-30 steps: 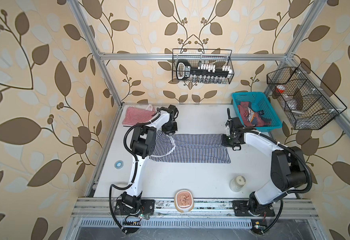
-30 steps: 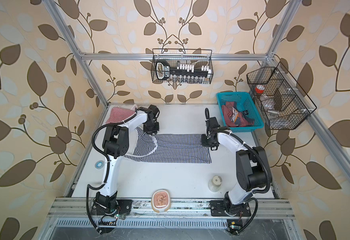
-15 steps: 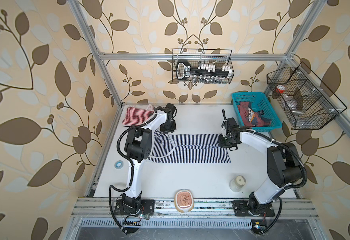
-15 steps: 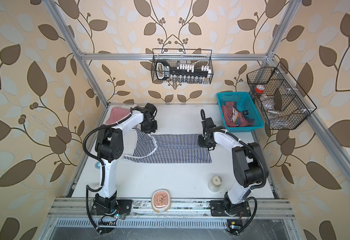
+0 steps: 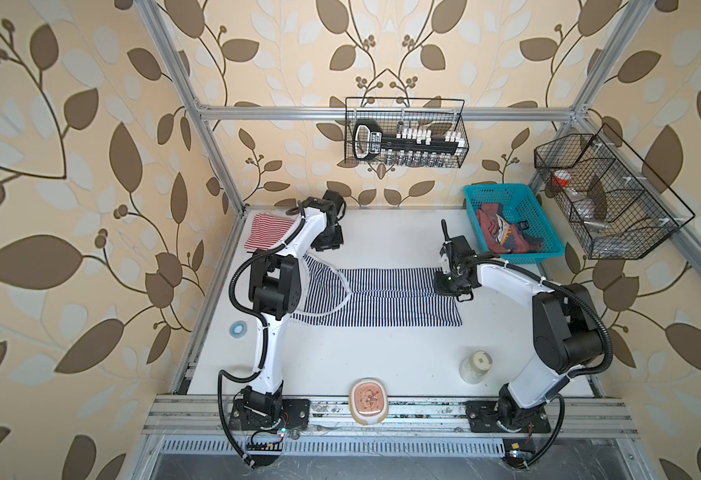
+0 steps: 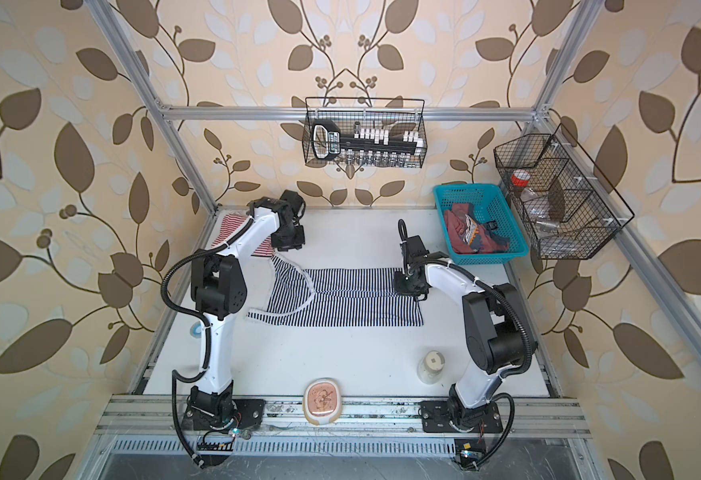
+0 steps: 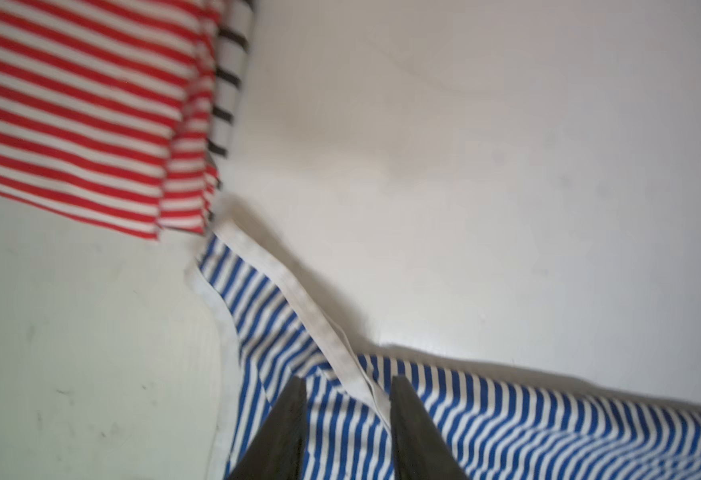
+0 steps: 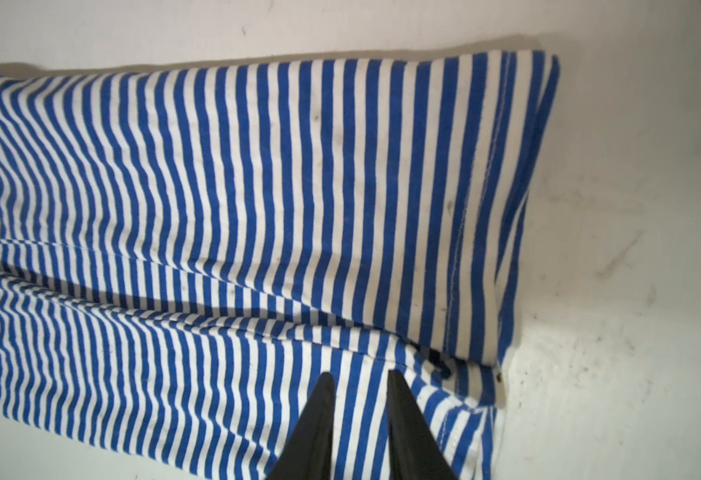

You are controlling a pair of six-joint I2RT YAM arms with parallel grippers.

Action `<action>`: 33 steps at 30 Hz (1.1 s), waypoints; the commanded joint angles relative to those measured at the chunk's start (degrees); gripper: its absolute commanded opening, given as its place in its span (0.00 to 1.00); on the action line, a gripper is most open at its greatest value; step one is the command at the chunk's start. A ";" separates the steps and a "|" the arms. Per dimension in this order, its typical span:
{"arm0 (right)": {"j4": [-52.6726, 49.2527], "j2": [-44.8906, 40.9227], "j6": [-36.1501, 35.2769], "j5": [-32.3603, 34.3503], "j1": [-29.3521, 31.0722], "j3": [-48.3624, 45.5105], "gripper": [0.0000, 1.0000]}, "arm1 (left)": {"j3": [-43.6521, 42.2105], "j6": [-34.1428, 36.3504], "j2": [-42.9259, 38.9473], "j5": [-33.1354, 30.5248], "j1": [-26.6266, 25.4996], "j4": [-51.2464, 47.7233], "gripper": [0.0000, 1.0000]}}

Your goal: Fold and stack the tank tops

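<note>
The navy-and-white striped tank top (image 5: 382, 297) (image 6: 348, 297) lies folded lengthwise across the middle of the table. My left gripper (image 5: 327, 244) (image 6: 288, 244) (image 7: 346, 380) hovers open over its white-trimmed strap end (image 7: 298, 291), with nothing pinched. My right gripper (image 5: 444, 286) (image 6: 403, 286) (image 8: 359, 374) sits at the hem end (image 8: 485, 208). Its jaws stand narrowly apart over flat fabric. The red-and-white striped tank top (image 5: 267, 230) (image 6: 232, 226) (image 7: 70, 104) lies folded in the back left corner. The dusty red tank top (image 5: 502, 232) (image 6: 465, 232) is crumpled in the teal basket (image 5: 498, 191).
A lidded jar (image 5: 475, 365) stands front right and an oval dish (image 5: 368, 401) sits at the front edge. A blue tape roll (image 5: 238, 329) lies at the left edge. Wire baskets (image 5: 404, 133) (image 5: 606, 199) hang on the back and right walls.
My left gripper has widened its jaws and drifted slightly back and left over the strap. My right gripper has shifted a little leftward along the hem.
</note>
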 commanded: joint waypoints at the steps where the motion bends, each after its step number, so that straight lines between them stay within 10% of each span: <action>1: -0.24 0.92 -0.25 -0.83 0.19 2.13 0.24 | 5.95 2.15 4.48 -6.38 2.17 -11.48 0.37; 33: -1.27 3.43 -0.11 -0.60 1.21 3.96 0.24 | 9.12 1.70 15.03 -1.10 6.45 -7.78 0.41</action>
